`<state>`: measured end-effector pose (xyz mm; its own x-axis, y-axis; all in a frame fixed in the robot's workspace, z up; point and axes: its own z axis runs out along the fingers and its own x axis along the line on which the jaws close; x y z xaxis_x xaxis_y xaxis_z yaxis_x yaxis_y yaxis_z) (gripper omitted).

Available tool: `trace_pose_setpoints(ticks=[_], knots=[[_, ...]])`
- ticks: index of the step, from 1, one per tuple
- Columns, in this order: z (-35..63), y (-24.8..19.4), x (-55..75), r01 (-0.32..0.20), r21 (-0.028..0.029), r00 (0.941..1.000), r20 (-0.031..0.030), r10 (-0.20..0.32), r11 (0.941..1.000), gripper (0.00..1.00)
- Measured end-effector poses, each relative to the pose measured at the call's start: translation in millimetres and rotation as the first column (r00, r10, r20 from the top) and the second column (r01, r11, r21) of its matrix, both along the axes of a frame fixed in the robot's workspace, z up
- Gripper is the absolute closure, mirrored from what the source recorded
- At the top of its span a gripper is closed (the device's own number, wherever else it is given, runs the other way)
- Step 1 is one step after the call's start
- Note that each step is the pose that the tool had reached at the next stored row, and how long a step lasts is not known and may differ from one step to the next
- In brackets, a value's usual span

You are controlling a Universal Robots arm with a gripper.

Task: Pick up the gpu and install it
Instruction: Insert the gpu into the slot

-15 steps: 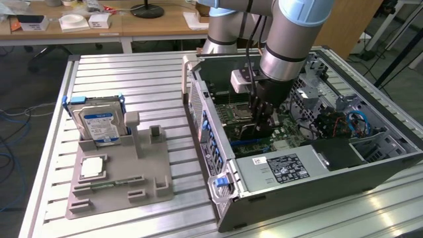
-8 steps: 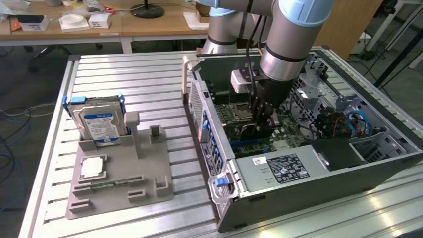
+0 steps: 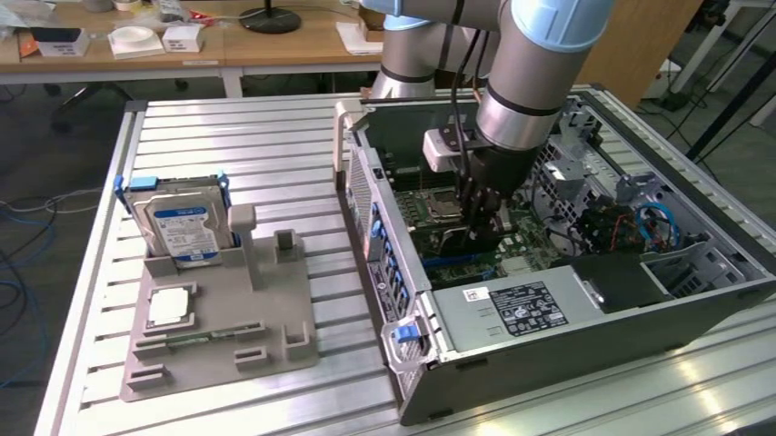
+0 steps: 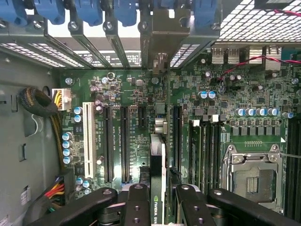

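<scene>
One gpu (image 4: pixel 157 183) was held edge-on, clamped betw. the gripper (image 4: pixel 157 207) fingers above the motherboard (image 4: pixel 131 94) inside one open PC case (image 3: pixel 728 282), w/ one hard drive (image 3: pixel 182 227) left on the tray (image 3: pixel 218 345) outside.

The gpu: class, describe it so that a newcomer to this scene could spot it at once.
Start at the open computer case on the metal table and look under the arm's gripper. Between its black fingers, the gpu is a thin black card, seen edge-on over the green motherboard. Unlike the fixed slots beside it, it bears green lettering.
</scene>
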<state>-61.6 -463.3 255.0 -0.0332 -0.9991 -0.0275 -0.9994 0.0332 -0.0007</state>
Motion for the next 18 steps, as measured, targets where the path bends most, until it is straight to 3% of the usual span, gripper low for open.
trace_pose_setpoints(ticks=[9, 18], knots=[[1.3, 0.0, -0.9, 0.0, 0.0003, 1.0, 0.0011, 0.0, 1.0, 0.74], [-1.2, 0.3, -1.1, 0.0, 0.0, 1.0, 0.0072, 0.0, 1.0, 0.74]])
